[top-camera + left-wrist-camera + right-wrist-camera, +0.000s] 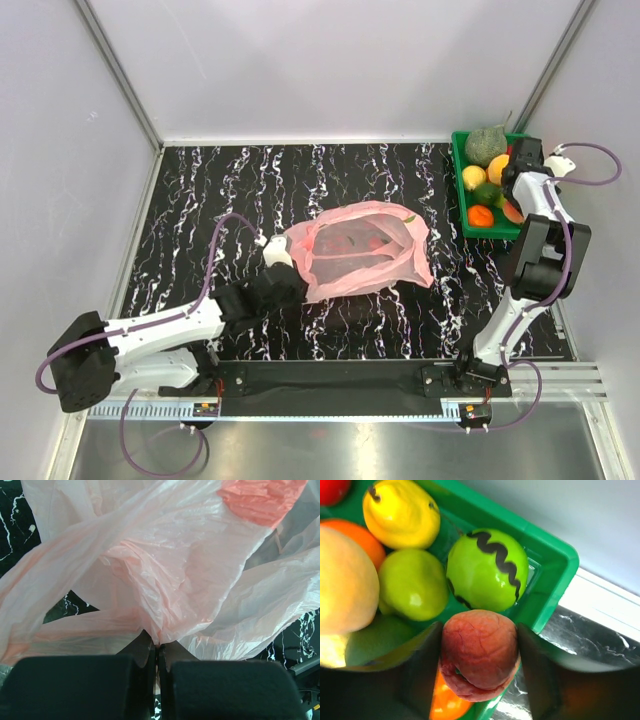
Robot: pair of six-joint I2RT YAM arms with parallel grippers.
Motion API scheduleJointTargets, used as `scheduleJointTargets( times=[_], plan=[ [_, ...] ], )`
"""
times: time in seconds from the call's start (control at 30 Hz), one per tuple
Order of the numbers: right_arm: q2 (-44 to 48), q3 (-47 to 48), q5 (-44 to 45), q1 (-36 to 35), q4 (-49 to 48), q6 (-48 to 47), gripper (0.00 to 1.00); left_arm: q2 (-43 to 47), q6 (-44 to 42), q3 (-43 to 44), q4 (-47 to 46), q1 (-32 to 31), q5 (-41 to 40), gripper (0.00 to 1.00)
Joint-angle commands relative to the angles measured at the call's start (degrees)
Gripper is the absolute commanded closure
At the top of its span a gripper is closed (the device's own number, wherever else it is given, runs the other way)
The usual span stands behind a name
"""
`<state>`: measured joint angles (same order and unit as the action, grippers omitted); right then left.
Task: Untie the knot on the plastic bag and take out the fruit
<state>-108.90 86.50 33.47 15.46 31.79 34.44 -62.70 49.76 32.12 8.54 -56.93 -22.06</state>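
Two holds noted: left gripper [157,649] pinched on plastic bag [365,250] edge, frame centre; right gripper [480,666] clamping reddish fruit [479,642] over crowded green tray [458,182], upper right, melon [486,145] topmost.

Left arm [165,328] and right arm [545,200], at opposite ends of the black base rail [330,378]: white shells, black joints. Purple cables loop along each.
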Motion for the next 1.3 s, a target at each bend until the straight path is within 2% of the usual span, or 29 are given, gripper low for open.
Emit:
scheduleJointTargets(
  times=[0.0,0.07,0.13,0.33,0.4,0.5,0.53,0.6,0.63,0.83,0.93,1.13,1.17,1.2,1.27],
  plan=[
    [-0.4,2.9,0.8,0.7,-2.3,1.0,0.3,1.4,0.2,2.1,1.0,0.2,0.4,1.0],
    [-0.8,3.6,0.5,0.8,-2.1,1.0,0.11,1.6,0.2,2.2,1.6,0.2,0.5,1.0],
    [-0.5,3.1,-1.2,0.8,-3.2,0.3,0.0,1.8,0.2,2.5,1.7,0.2,0.5,1.0],
    [1.2,2.9,-7.4,0.7,-3.8,-0.1,0.0,2.8,0.1,2.6,2.0,0.2,0.2,1.0],
    [6.7,-0.4,-11.0,0.7,-8.1,-0.9,0.0,3.3,0.2,2.4,1.8,0.2,-0.1,1.0],
    [17.4,-5.9,-22.6,0.7,-14.8,-4.4,0.0,3.5,0.5,1.6,0.9,0.2,-0.4,1.0],
    [20.1,-7.6,-32.0,0.7,-16.7,-4.9,0.0,3.4,0.6,1.4,0.6,0.2,-0.6,1.0],
    [26.7,-11.0,-43.1,0.6,-20.1,-5.5,0.0,3.4,1.0,0.5,-0.7,0.2,-0.8,1.0],
    [28.4,-12.0,-52.0,0.1,-21.0,-5.2,0.0,3.4,1.1,0.4,-1.1,0.2,-0.7,1.0],
    [37.5,-22.1,-75.7,-1.0,-28.4,2.8,0.0,5.6,-0.5,0.5,-2.9,0.2,-0.8,1.0],
    [44.4,-28.6,-81.2,-2.4,-29.9,3.4,0.0,7.6,-2.6,0.9,-3.3,0.2,-1.2,1.0],
    [63.4,-36.6,-79.4,-8.7,-19.1,1.2,0.0,10.0,-6.3,1.0,-4.6,0.3,-2.0,1.0],
    [67.5,-37.8,-79.7,-8.7,-17.0,1.3,0.0,10.1,-7.0,1.0,-4.8,0.2,-1.8,0.92],
    [69.3,-38.2,-79.7,-8.7,-15.7,2.0,0.0,10.7,-7.3,1.0,-5.1,0.2,-1.6,0.67],
    [73.9,-39.6,-80.3,-8.7,-13.6,2.9,0.0,11.3,-8.4,1.0,-6.2,0.2,-0.8,0.5]
  ],
)
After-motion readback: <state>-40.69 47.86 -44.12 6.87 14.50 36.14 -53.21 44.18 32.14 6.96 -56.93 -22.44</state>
